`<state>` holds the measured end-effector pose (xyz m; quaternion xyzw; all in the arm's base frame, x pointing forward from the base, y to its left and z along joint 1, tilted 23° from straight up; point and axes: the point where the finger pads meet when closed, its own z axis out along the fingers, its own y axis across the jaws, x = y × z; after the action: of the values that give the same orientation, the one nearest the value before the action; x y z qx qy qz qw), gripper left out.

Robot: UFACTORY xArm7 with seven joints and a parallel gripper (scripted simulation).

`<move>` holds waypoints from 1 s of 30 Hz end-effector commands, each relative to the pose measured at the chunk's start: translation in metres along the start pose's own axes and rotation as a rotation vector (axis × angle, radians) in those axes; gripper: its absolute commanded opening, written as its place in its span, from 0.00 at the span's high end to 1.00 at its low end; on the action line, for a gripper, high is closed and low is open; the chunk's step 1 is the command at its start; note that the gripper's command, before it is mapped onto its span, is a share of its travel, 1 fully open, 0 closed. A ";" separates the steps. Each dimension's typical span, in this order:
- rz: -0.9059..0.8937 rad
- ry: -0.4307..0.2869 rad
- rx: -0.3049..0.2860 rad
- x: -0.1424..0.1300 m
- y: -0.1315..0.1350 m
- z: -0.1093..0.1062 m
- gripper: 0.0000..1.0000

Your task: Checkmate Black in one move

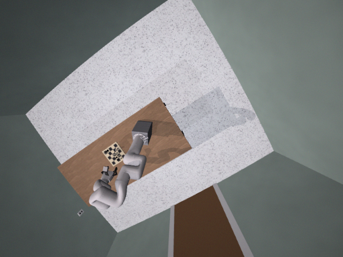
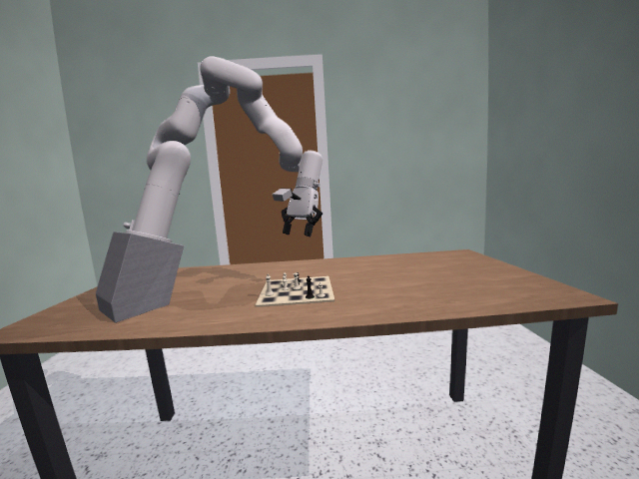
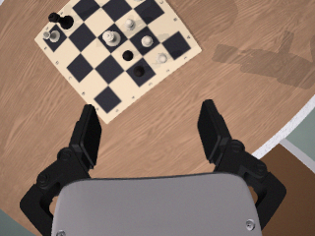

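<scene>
- Your gripper hung high above the table, its jaws spread as wide as they go and with nothing between them.
- The chessboard lay flat on the table, in front of the arm's grey base and well below the gripper, a little toward the near edge from it in the exterior view.
- In the wrist view the board sat ahead of the fingers, turned at an angle to them, so you had both a descent and a realignment to make.
- Some of the white pieces stood bunched near the middle of the board, on neighbouring squares. In my judgement, wide-open jaws coming down there could have clipped a neighbour and tipped it or pushed its base over a line.
- A tall black piece stood upright toward the right side of the board, with a small white piece just beside it. Any move in that part risked a knock.
- The edge letters and digits were too small to read from this height, so you could have miscounted squares and picked the wrong piece.
- The pieces looked small, slim and top-heavy. An off-centre grip could have tilted one on release.
- All visible pieces stood upright, as far as could be told.
</scene>
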<state>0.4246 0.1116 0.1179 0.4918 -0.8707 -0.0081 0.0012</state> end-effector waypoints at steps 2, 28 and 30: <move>0.132 -0.176 -0.023 0.021 -0.022 0.003 0.00; 0.249 -0.293 -0.033 0.044 -0.035 0.011 0.00; 0.249 -0.293 -0.033 0.044 -0.035 0.011 0.00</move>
<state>0.4309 0.0571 0.1055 0.3749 -0.9153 -0.0930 -0.1142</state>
